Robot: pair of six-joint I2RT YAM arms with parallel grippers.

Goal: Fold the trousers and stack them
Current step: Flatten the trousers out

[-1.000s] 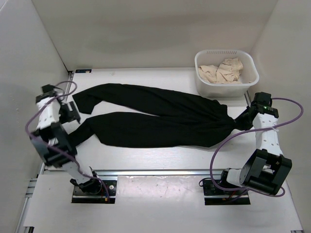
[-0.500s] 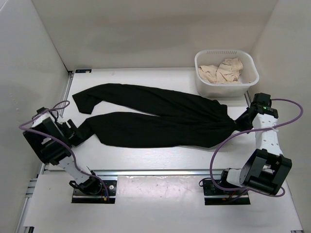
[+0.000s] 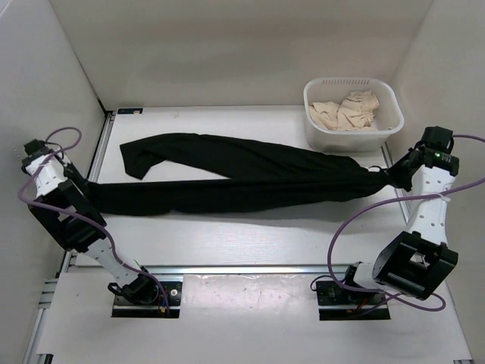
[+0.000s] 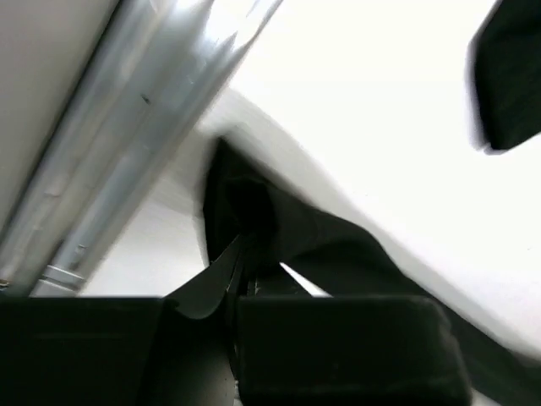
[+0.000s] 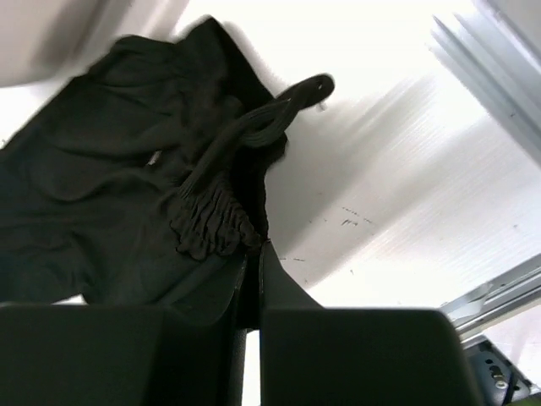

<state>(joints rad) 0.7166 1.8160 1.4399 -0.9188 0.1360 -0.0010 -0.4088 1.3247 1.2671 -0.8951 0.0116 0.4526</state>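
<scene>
The black trousers (image 3: pixel 250 178) lie stretched across the table (image 3: pixel 250 235), reaching from just below the white basket (image 3: pixel 314 130) to the table edge farthest from it. The waist end is bunched into a narrow neck just below the basket's near right corner. From there the two legs run away from the basket. One leg is drawn straight and taut to the far edge. The other lies slack on the side nearer the basket's row, and its cuff is folded over well short of that edge.

The right gripper (image 3: pixel 392 176) sits just below and to the right of the basket. In the right wrist view the right gripper (image 5: pixel 252 258) has its fingers pressed together on the gathered waistband, with no gap showing between them. A loop of black cord (image 5: pixel 296 91) trails from the waistband onto the table.

The left gripper (image 3: pixel 76 193) is at the end of the taut leg, as far from the basket as the table allows. In the left wrist view the left gripper (image 4: pixel 243 275) is pinched tight on the leg's end, beside a metal rail (image 4: pixel 127 127). That view is blurred, so the fabric's detail is unclear.

The basket holds crumpled beige cloth (image 3: pixel 348 110), apart from the trousers.
</scene>
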